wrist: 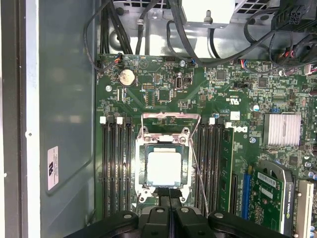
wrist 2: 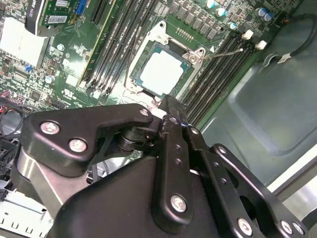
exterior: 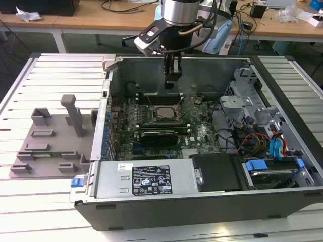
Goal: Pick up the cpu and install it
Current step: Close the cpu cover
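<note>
I read this as the seating end of the job. The cpu (wrist: pixel 164 167) lies flat inside its socket (wrist: pixel 142 145) on the motherboard (wrist: pixel 163 87), square to the frame. My gripper (wrist: pixel 170 190) hangs over the socket's edge, apart from it, with its two fingers pressed together and nothing between them. The load plate (wrist: pixel 170 118) looks swung up, and the thin lever wire (wrist: pixel 196 166) stands free beside the memory slots (wrist: pixel 116 163). So I judge the cpu placed but not clamped. Any further work here calls for a slow, straight approach that keeps clear of that wire and does not nudge the cpu off its seat.

The exterior view gives me what the wrist cameras cannot: the arm reaching down into the open computer case (exterior: pixel 202 201). It also shows the grey fixture tray (exterior: pixel 48 146) on the slatted table (exterior: pixel 50 75) at the exterior view's left, just beside the case. The second wrist view looks past the gripper's black linkage and shows the cpu's pale top from a slant
</note>
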Robot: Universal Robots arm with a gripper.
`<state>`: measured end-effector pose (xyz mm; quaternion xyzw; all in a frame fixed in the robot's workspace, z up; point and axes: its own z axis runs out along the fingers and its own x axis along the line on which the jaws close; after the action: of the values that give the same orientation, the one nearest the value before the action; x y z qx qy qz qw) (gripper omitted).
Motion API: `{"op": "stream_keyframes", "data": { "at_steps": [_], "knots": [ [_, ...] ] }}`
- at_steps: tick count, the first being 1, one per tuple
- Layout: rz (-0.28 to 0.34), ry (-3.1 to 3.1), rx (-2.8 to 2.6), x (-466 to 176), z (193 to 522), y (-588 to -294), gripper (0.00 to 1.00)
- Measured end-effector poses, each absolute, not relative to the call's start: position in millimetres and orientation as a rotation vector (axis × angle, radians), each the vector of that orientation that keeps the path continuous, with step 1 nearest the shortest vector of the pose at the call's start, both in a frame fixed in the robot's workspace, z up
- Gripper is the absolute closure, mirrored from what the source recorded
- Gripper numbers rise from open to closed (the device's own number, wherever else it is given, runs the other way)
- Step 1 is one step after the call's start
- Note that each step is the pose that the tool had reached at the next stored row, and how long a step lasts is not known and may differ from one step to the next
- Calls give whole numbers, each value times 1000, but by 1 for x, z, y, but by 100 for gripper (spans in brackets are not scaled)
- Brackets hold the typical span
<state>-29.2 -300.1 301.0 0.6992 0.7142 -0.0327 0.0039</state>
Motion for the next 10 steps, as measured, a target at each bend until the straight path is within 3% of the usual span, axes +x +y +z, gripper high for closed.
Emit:
{"op": "stream_keyframes", "data": {
  "at_steps": [10],
  "knots": [
    [-102,2238,2191,-10,301,-300,89]
  ]
}}
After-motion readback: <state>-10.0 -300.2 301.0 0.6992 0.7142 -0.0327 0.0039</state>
